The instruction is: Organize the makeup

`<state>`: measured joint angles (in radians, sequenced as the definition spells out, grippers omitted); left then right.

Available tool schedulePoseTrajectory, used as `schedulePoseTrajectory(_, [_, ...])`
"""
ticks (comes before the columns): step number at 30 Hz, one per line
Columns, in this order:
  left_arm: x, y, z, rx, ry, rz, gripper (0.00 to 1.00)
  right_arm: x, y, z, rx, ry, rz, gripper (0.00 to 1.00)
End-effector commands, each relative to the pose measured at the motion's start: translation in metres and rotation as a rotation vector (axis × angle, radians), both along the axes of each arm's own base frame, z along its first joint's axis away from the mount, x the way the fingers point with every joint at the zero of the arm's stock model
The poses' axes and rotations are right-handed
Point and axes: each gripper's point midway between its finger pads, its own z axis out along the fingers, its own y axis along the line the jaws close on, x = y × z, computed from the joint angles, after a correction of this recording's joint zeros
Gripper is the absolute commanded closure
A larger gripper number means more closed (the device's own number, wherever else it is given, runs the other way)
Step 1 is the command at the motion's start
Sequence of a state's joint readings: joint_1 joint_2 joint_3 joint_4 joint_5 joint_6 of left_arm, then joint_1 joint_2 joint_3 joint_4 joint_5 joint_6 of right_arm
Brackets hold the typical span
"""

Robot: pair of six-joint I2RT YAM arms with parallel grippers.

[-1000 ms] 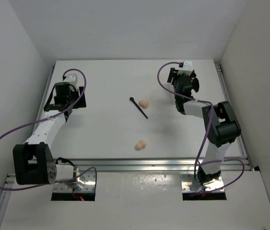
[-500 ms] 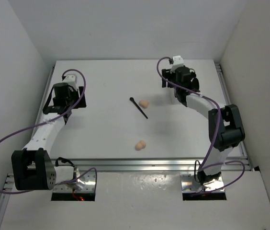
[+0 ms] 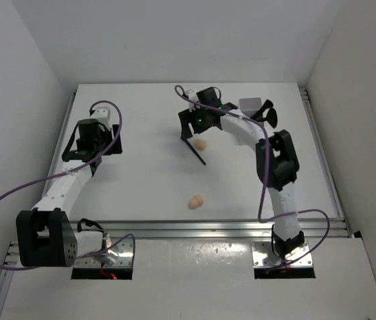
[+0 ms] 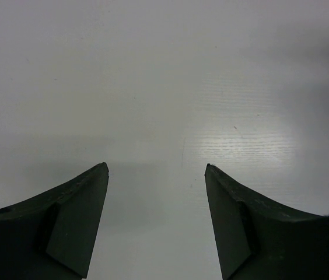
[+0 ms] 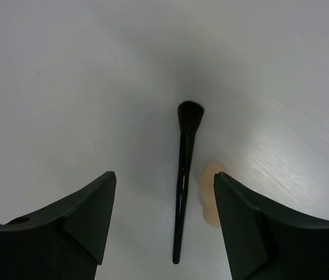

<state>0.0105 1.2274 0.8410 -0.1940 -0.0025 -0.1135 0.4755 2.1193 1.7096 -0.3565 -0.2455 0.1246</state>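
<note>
Swinging in from the far right corner, the right arm (image 3: 268, 153) now stretches leftward across the table (image 3: 141, 180). Its right gripper (image 5: 164, 175) hangs wide open over the black brush (image 5: 183, 175). Opposite, the left arm (image 3: 61, 187) has barely shifted, and the left gripper (image 4: 156, 166) gapes wide above bare tabletop. 1 peach sponge (image 5: 211, 201) lies just beside the brush, partly hidden behind a finger. The other sponge (image 3: 195, 201) sits well apart, nearer the bases.

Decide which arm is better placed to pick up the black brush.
Right: the right hand hangs open over the brush, which lies between its fingers. The left hand faces only bare table.
</note>
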Motion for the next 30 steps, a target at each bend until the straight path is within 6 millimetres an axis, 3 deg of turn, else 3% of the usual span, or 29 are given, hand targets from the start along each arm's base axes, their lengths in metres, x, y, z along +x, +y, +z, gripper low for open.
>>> schedulePoseTrajectory(1, [-0.002, 0.001, 0.015, 0.004, -0.056, 0.018, 0.27, -0.027, 0.002, -0.034, -0.056, 0.254, -0.03, 0.32])
schedulePoseTrajectory(5, [-0.004, 0.001, 0.014, 0.004, -0.047, 0.018, 0.27, -0.031, 0.004, -0.059, -0.119, 0.269, -0.053, 0.33])
schedulePoseTrajectory(15, [-0.006, 0.002, 0.012, 0.032, -0.016, 0.016, 0.27, -0.037, 0.0, -0.098, -0.221, 0.297, -0.022, 0.33])
schedulePoseTrajectory(20, [-0.005, 0.0, 0.005, 0.019, 0.003, 0.012, 0.27, -0.025, -0.001, -0.108, -0.264, 0.24, -0.027, 0.36])
schedulePoseTrajectory(21, [-0.005, 0.0, 0.002, 0.019, 0.013, 0.012, 0.27, -0.024, -0.002, -0.116, -0.275, 0.244, -0.023, 0.4])
schedulePoseTrajectory(23, [-0.003, 0.0, 0.006, 0.019, 0.004, 0.012, 0.27, -0.011, 0.001, -0.108, -0.276, 0.209, -0.031, 0.43])
schedulePoseTrajectory(24, [-0.002, 0.0, 0.002, 0.019, 0.015, 0.012, 0.27, -0.017, -0.004, -0.124, -0.314, 0.257, -0.032, 0.47])
schedulePoseTrajectory(25, [0.0, 0.0, 0.007, 0.019, 0.004, 0.012, 0.27, -0.006, 0.003, -0.11, -0.301, 0.225, -0.033, 0.5])
schedulePoseTrajectory(27, [0.0, 0.0, 0.007, 0.019, 0.004, 0.012, 0.27, -0.007, 0.004, -0.117, -0.329, 0.228, -0.022, 0.59])
schedulePoseTrajectory(30, [0.0, 0.003, 0.007, 0.019, 0.004, 0.021, 0.27, -0.011, 0.002, -0.117, -0.376, 0.212, -0.021, 0.64])
